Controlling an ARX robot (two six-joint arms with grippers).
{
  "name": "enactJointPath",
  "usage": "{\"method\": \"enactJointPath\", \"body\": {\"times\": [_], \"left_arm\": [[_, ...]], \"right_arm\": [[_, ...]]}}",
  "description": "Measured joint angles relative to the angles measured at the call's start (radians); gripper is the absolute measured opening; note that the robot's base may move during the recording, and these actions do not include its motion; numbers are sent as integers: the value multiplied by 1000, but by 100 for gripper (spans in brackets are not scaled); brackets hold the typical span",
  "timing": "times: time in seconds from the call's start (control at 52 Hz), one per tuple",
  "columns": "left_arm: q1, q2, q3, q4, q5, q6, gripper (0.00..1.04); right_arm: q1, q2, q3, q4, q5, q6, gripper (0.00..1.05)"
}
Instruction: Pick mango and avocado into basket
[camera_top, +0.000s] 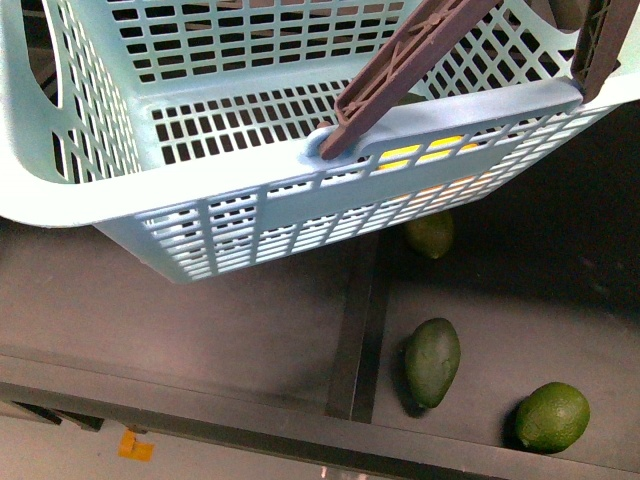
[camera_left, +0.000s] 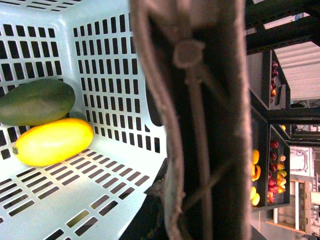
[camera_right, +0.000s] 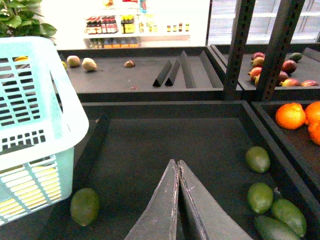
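The light blue-green basket (camera_top: 250, 190) hangs tilted above the dark shelf, filling the top of the front view. My left gripper (camera_left: 167, 200) is shut on its brown handle (camera_left: 200, 125), which fills the left wrist view. Inside, the yellow mango (camera_left: 52, 141) lies on the slotted floor against the dark green avocado (camera_left: 35, 101). The mango's yellow shows through the wall slots (camera_top: 420, 155). My right gripper (camera_right: 177, 163) is shut and empty over the dark tray, to the right of the basket (camera_right: 35, 125). Neither gripper shows in the front view.
Another dark green oval fruit (camera_top: 432, 360) and rounder green fruit (camera_top: 552, 416) lie on the shelf under the basket. Several green fruits (camera_right: 260, 197) sit beside the right gripper, one (camera_right: 85, 206) next to the basket. Oranges (camera_right: 291, 115) fill the neighbouring tray. Dark uprights (camera_right: 239, 50) stand behind.
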Motion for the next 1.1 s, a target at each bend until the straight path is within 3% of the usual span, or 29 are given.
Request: {"method": "enactJointPath", "body": {"times": [0.712,0.827,0.981,1.096], "left_arm": [[0,0,0,0,0,0,5],[0,0,0,0,0,1,5],[0,0,0,0,0,1,5],[-1,0,0,0,0,0,5]], "right_arm": [[0,-267,0,-263,0,0,2],[0,-396,0,-420,0,0,2],[0,-434,0,-436,-2,0,2],[0,-436,0,-437,-1,0,17]]}}
